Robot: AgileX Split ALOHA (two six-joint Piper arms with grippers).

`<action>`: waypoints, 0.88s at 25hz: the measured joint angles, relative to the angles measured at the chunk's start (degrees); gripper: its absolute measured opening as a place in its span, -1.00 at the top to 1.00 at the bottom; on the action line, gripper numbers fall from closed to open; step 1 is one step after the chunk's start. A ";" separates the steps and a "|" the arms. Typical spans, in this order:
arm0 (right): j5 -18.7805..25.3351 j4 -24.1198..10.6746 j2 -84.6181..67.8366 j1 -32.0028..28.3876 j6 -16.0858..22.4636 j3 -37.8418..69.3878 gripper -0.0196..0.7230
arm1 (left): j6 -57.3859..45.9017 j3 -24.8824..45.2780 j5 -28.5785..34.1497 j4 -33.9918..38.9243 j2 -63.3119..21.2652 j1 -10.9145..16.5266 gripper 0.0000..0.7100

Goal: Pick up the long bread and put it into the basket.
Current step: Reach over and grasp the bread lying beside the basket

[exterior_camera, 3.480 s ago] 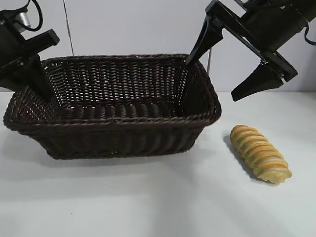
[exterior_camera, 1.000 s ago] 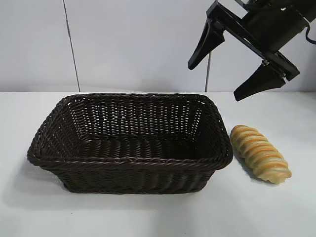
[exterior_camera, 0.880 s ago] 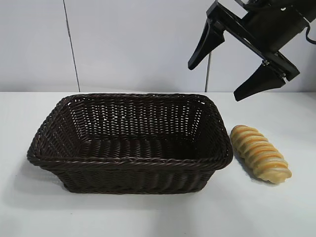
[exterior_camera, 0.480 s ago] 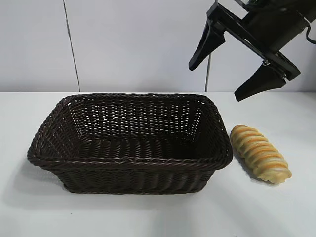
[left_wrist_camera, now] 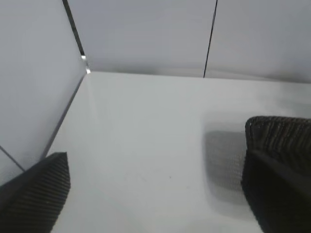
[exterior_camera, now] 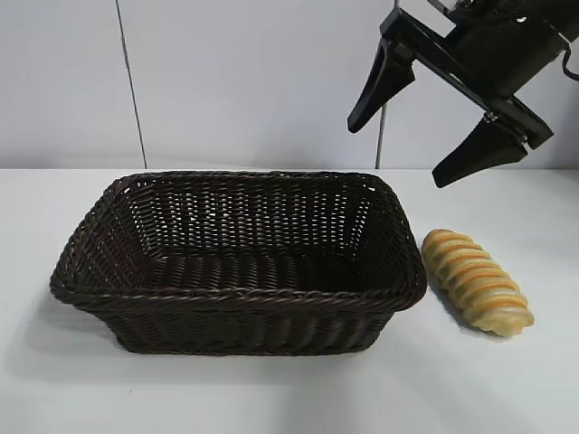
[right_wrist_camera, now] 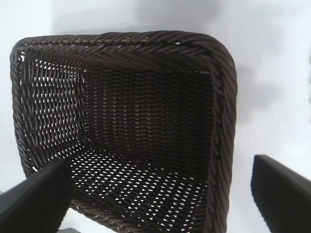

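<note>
Your right hand hangs above the basket's far right corner — fingers spread wide, empty. The long bread lies on the table just beside the basket. Left hand — wide too, holding nothing.

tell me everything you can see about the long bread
The long bread is an elongated golden-yellow loaf with orange-brown diagonal ridges that give it a twisted look. It lies flat on the white table, angled, just right of the basket and not touching it. Nothing grips it; the open right gripper hangs above.
</note>
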 joint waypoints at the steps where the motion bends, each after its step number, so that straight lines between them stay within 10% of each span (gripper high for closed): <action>1: 0.07 -0.05 0.00 0.00 0.00 0.00 -0.92 | -0.51 1.94 0.00 -0.05 -1.14 -0.04 -0.96; 22: 0.44 -1.35 0.00 0.00 -0.11 0.00 -0.92 | -1.72 10.32 1.05 0.08 -3.62 -2.94 -0.96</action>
